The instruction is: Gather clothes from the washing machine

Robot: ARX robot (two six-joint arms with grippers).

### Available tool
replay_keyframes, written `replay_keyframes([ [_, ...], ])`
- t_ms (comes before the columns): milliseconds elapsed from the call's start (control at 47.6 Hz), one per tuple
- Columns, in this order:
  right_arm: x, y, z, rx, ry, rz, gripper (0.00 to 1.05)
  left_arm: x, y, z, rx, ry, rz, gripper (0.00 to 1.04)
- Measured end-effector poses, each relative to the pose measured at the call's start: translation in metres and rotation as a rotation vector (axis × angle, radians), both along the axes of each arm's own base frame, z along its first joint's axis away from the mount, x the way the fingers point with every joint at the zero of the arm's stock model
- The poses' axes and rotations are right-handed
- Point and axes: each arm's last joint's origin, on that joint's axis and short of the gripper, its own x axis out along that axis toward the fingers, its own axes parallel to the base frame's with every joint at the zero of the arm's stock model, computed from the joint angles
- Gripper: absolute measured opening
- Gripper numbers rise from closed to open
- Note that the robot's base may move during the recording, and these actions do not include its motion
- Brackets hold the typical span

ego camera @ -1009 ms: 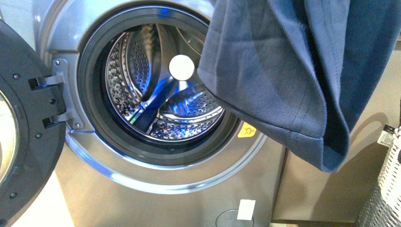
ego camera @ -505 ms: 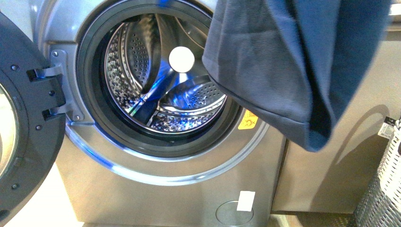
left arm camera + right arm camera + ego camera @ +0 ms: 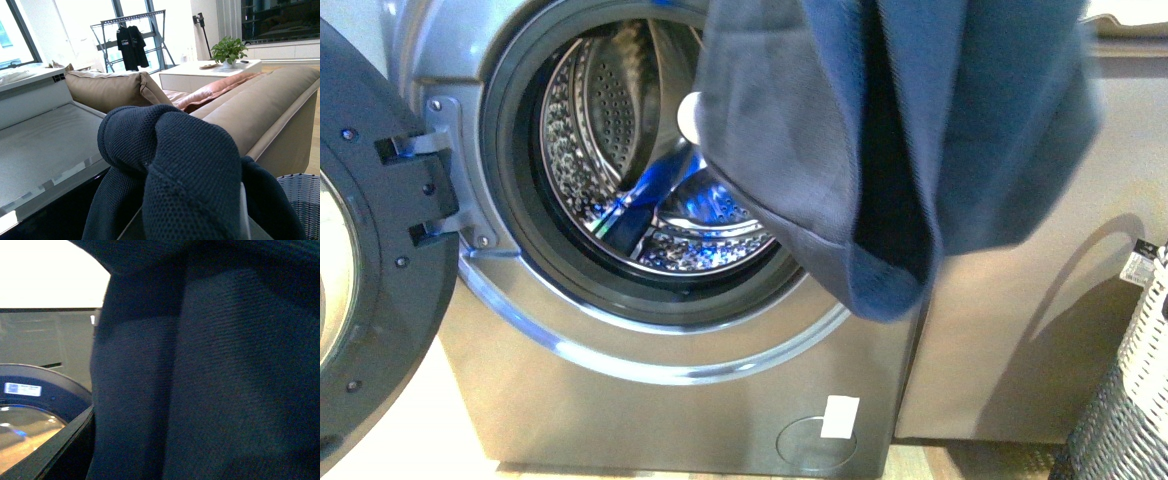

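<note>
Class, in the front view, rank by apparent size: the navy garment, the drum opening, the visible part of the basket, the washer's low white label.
1-2. Navy garment and drum opening: alike; the garment hangs nearer the camera and hides part of the opening, so unranked.
3. Basket part.
4. White label.

Navy clothes filling the view, washing machine door alongside

Right of drum behind clothes

Front view faces the washer from close. Left wrist view looks over the clothes toward a sofa. Right wrist view sits against the clothes, which all 3 views share.
</note>
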Motion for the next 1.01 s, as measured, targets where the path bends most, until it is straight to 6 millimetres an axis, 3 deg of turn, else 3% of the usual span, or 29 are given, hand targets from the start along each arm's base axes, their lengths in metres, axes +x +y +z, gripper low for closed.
replay_keyframes([
  [231, 0.042, 0.016, 0.003, -0.046, 0.011, -0.066, 0.97, 0.000, 0.000, 0.000, -0.001, 0.000, 0.004, 0.08],
  [526, 0.066, 0.046, 0.017, -0.062, -0.037, -0.086, 0.97, -0.001, 0.001, 0.001, -0.003, -0.001, 0.009, 0.08],
  [820, 0.079, 0.053, 0.021, -0.076, -0.073, -0.211, 0.97, -0.002, 0.002, 0.001, -0.005, -0.002, 0.012, 0.08],
  [1009, 0.078, 0.054, 0.017, -0.048, -0.082, -0.260, 0.72, -0.001, 0.002, 0.001, -0.005, -0.002, 0.014, 0.08],
])
